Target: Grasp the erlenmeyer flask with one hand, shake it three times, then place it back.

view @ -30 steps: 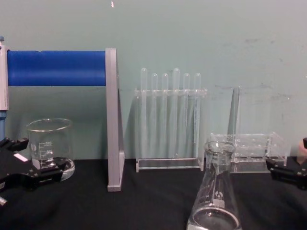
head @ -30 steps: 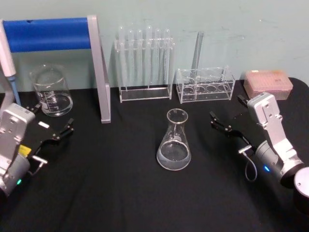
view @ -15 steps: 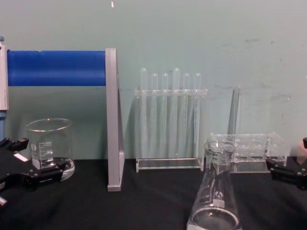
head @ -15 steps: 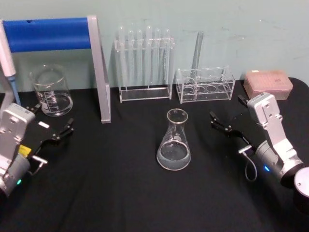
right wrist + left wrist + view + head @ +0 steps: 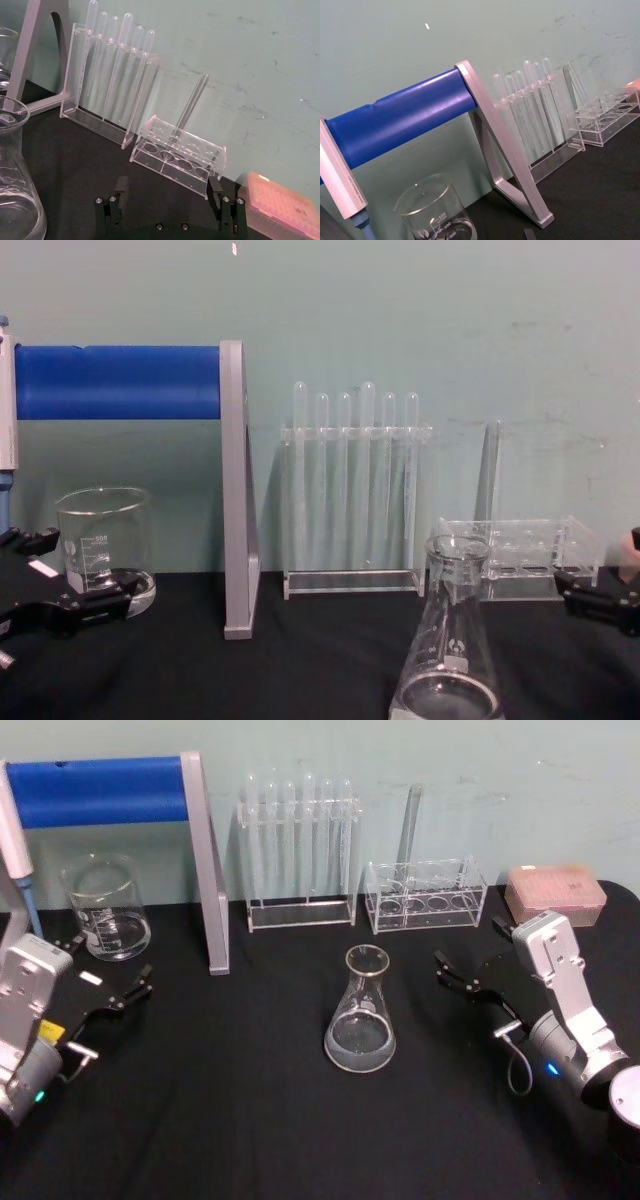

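The erlenmeyer flask (image 5: 360, 1015) stands upright mid-bench on the black bench (image 5: 250, 1120), ungrasped. The right claw (image 5: 470, 970) hangs just to its right — jaws spread wide, holding nothing. The left claw (image 5: 112, 982) sits open and empty beside the beaker (image 5: 105, 907) at the far left.

Left arm: low at the left edge, silver wrist angled inward.
Left gripper (image 5: 108, 972): fingers spread apart, holding nothing.
Right arm: low at the right edge, silver wrist angled inward.
Right gripper (image 5: 468, 960): fingers (image 5: 121, 187) spread wide, holding nothing.
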